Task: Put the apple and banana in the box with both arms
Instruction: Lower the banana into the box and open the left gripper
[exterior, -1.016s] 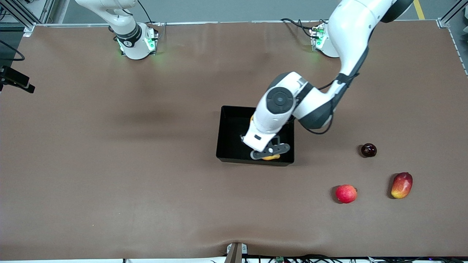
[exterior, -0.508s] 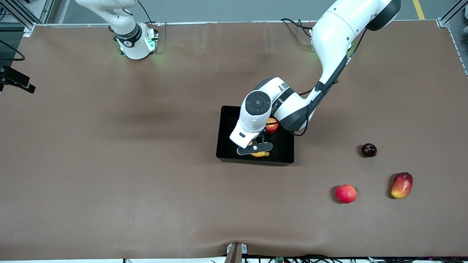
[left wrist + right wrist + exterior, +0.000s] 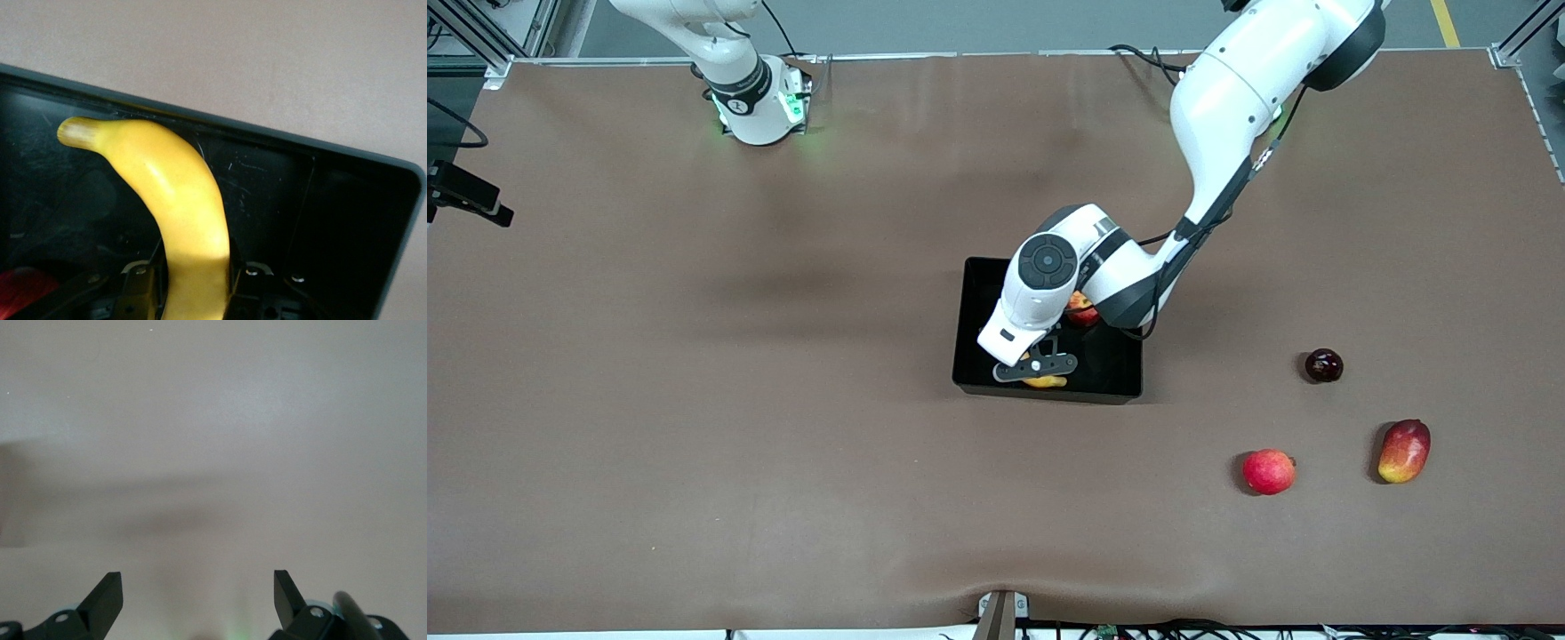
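The black box point(image 3: 980, 331) lies mid-table. My left gripper point(image 3: 1039, 365) is inside it, low over its floor, shut on the yellow banana point(image 3: 1047, 381). In the left wrist view the banana point(image 3: 180, 193) sticks out from between the fingers toward the box wall point(image 3: 267, 131). The red apple point(image 3: 1083, 308) lies in the box, partly hidden by the left arm's wrist. My right gripper point(image 3: 198, 583) is open and empty over bare table; its fingers show at the far left edge of the front view.
Toward the left arm's end of the table lie a pinkish-red round fruit point(image 3: 1268, 471), a red-yellow mango point(image 3: 1403, 451) and a small dark red fruit point(image 3: 1323, 365). My black right gripper juts in at the right arm's end.
My left gripper has lowered the banana in the box, with a small shift sideways. The apple came into view from under the arm. The right arm has not moved.
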`<state>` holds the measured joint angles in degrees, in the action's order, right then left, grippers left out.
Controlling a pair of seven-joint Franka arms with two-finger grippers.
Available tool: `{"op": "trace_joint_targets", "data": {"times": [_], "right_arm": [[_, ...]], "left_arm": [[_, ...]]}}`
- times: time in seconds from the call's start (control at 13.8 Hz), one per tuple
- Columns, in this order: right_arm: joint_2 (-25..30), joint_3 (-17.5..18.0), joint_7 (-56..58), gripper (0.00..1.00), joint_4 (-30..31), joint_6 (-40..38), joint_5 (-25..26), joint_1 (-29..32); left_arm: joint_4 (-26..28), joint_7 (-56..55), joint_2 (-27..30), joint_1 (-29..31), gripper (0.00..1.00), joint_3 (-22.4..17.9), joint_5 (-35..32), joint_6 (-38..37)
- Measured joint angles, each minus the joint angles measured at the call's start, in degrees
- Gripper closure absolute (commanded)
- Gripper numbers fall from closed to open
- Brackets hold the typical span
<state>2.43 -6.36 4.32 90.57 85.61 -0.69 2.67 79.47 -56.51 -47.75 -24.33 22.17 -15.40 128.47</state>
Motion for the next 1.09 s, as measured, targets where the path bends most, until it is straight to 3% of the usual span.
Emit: {"op": "trace_joint_targets", "data": {"times": [0.29, 0.44, 0.51, 0.65, 1.09], "right_arm": [[0.0, 0.0, 0.0, 0.0, 0.0, 0.0, -0.2, 0.0], [0.0, 0.0, 0.0, 0.0, 0.0, 0.0, -0.4, 0.1], [0.0, 0.0, 0.0, 0.0, 0.0, 0.0, -0.5, 0.1], [0.0, 0.0, 0.0, 0.0, 0.0, 0.0, -0.5, 0.1], [0.0, 0.0, 0.0, 0.0, 0.0, 0.0, -0.5, 0.2]], "left_arm": [[0.0, 0.0, -1.6, -3.8, 0.87, -3.5, -0.3, 2.6], [0.1, -0.3, -2.8, -4.4, 0.63, -3.8, -0.9, 3.1], [0.1, -0.8, -3.3, -4.6, 0.39, -3.9, -1.4, 3.2], [0.1, -1.0, -4.0, -4.7, 0.0, -3.9, -1.6, 3.4], [-2.0, -1.0, -1.2, -3.2, 0.0, -4.5, -2.0, 2.0]]}}
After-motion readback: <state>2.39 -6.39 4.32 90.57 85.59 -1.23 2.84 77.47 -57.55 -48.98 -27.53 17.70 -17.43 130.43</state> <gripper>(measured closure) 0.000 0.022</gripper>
